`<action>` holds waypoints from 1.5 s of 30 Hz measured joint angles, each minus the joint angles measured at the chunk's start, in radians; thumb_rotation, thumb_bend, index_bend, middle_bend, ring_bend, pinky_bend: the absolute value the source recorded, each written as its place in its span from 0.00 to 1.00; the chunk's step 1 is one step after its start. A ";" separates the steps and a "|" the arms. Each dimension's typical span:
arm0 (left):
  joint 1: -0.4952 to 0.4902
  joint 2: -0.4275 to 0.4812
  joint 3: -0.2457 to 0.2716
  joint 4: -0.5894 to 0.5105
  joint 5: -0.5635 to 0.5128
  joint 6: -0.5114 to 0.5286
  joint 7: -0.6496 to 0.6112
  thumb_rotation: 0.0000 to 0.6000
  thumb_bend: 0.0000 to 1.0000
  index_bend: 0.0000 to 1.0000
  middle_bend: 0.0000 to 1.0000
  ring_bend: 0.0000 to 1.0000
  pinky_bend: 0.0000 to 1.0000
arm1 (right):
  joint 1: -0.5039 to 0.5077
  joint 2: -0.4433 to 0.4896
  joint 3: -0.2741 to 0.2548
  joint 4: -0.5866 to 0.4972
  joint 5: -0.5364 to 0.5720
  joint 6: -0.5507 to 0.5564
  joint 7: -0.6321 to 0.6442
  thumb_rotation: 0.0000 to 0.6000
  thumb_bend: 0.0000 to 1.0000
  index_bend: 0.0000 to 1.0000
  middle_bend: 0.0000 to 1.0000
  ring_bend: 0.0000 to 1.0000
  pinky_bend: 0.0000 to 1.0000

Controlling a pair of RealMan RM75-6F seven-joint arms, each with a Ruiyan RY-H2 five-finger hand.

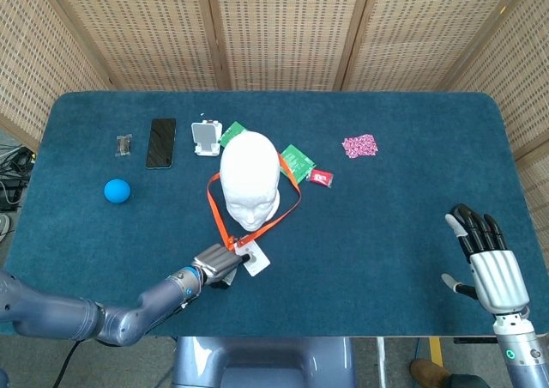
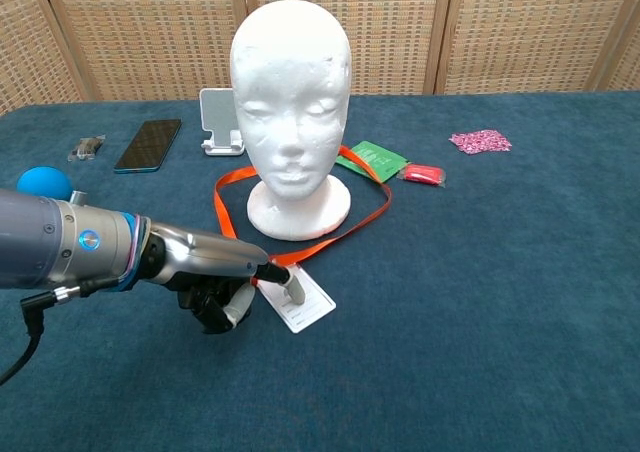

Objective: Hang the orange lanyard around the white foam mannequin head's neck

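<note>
A: Where is the orange lanyard (image 2: 300,240) sitting?

B: It is lying on the table (image 1: 403,208) as a loop around the base of the white foam mannequin head (image 1: 250,178), near the middle of the table and a little toward the front edge. Its badge card (image 2: 300,303) is lying flat in front of the base.

A: And the hands?

B: The left hand (image 2: 225,277) is pinching the lanyard where the strap is meeting the badge clip. The right hand (image 1: 489,263) is hovering by the front right corner, fingers spread and holding nothing.

A: How is the lanyard going to handle?

B: I am judging it light and limp, a flat ribbon that sags and twists, with the card acting as the only weight. The foam head is probably very light too, so any tug on the loop is risking a tip or a slide. I would be taking the strap itself, wide apart, rather than the card.

A: Anything crowding the work?

B: Behind the head, toward the back edge, a small white stand (image 1: 204,138) and green packets (image 1: 297,160) are sitting close; one green packet appears to lie under or against the strap. A small red packet (image 1: 322,178) is just beside it. The black phone (image 1: 160,142), a small clear-wrapped packet (image 1: 125,144) and a blue ball (image 1: 117,190) are lying toward the left edge, a pink pouch (image 1: 359,145) well off to the right.
</note>
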 measured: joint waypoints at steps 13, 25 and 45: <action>0.003 0.033 0.031 -0.039 0.116 -0.061 -0.057 1.00 1.00 0.20 0.97 0.88 1.00 | -0.002 -0.001 0.004 -0.002 -0.004 0.000 -0.003 1.00 0.18 0.03 0.00 0.00 0.00; 0.010 0.037 0.063 -0.074 0.229 -0.084 -0.092 1.00 1.00 0.22 0.97 0.88 1.00 | -0.005 0.002 0.007 -0.006 -0.005 0.002 0.000 1.00 0.17 0.03 0.00 0.00 0.00; 0.065 0.091 0.058 -0.156 0.396 0.014 -0.150 1.00 1.00 0.20 0.97 0.88 1.00 | -0.009 0.008 0.010 -0.011 -0.008 0.006 -0.001 1.00 0.18 0.03 0.00 0.00 0.00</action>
